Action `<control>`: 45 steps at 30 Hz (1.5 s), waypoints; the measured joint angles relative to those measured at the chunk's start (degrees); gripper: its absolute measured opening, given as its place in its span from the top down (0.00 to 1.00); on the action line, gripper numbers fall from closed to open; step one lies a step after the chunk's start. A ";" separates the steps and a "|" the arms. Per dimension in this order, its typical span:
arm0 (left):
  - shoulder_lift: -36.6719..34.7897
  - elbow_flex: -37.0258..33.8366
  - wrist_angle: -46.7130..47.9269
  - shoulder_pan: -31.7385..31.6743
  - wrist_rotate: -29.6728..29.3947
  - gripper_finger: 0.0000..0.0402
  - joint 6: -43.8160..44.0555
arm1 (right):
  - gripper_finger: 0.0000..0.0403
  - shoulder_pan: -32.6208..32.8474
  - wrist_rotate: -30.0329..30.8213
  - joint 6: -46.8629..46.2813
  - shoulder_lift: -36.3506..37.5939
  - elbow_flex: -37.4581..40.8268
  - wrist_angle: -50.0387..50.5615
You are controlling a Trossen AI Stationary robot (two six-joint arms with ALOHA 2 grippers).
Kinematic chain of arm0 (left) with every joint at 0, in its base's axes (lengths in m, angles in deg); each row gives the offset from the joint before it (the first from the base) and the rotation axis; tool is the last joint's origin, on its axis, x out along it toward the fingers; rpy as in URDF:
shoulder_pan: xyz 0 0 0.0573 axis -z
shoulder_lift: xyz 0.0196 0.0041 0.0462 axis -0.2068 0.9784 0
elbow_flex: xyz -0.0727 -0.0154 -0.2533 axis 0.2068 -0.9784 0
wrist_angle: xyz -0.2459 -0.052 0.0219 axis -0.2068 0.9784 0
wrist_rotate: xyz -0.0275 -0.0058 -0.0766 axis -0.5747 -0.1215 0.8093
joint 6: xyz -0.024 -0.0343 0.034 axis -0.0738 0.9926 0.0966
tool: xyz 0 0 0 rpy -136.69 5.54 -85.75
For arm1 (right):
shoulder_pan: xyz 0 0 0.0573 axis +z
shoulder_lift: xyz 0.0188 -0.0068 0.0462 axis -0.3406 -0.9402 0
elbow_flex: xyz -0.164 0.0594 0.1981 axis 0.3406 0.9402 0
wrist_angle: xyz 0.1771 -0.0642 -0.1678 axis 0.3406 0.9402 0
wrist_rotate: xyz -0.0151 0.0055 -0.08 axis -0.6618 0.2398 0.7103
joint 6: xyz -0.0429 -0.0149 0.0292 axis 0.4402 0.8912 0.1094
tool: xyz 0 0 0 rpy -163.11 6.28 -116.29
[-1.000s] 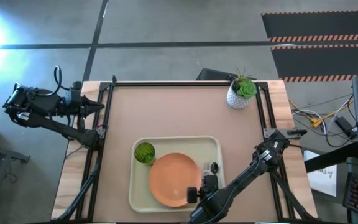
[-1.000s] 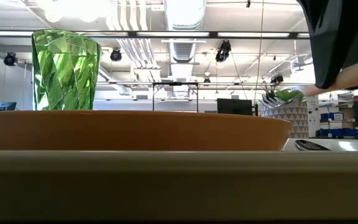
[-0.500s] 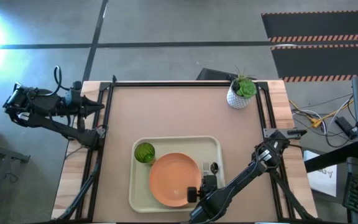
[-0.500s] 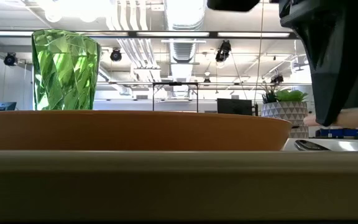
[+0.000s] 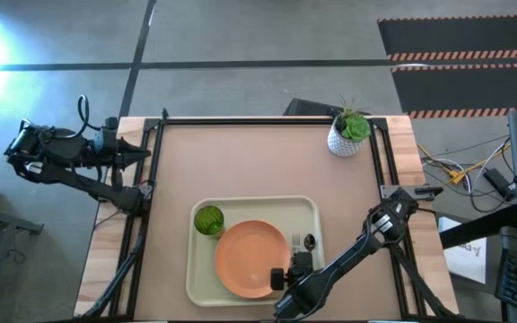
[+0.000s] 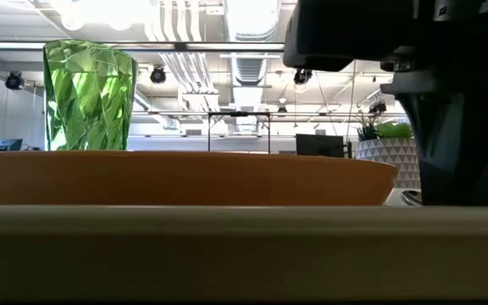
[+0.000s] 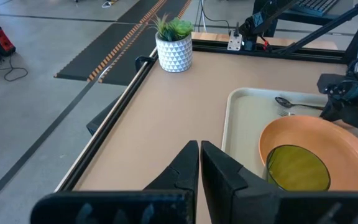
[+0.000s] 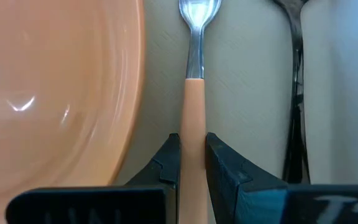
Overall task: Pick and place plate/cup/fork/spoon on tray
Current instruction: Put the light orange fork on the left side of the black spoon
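R gripper (image 8: pixel 191 158) has come down onto tray (image 5: pixel 240 208), pinched on fork (image 8: pixel 193 93) btwn plate (image 8: pixel 55 81) & spoon (image 8: pixel 296 74). I release next. L gripper (image 7: pixel 200 167) shut, empty.

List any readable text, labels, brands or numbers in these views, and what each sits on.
No text reads clearly in any view.
White paper sheet beside the table in the high view: dark handwritten marks, too small to read.
Plant pot: triangle pattern only, no lettering.
Plate, cup, fork, spoon, tray: no markings visible.
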 joint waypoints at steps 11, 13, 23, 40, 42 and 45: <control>0.00 0.00 0.02 0.00 0.00 1.00 -0.11 | 0.92 0.24 -0.48 0.55 2.04 3.51 0.14; 0.00 0.00 0.02 -0.01 0.00 1.00 -0.13 | 0.92 0.26 -0.43 0.59 2.22 4.05 0.39; 0.00 0.00 0.04 -0.01 0.00 1.00 -0.17 | 0.92 0.20 0.59 1.05 2.40 5.53 -0.76; 0.00 0.00 0.03 -0.01 -0.02 1.00 -0.20 | 0.92 0.07 2.60 1.09 2.31 6.13 -0.72; 0.00 0.00 0.02 0.01 -0.02 1.00 -0.20 | 0.92 0.07 2.62 1.07 2.29 6.13 -0.76; 0.00 0.00 0.03 0.00 -0.02 1.00 -0.20 | 0.92 0.07 2.64 1.07 2.27 6.11 -0.85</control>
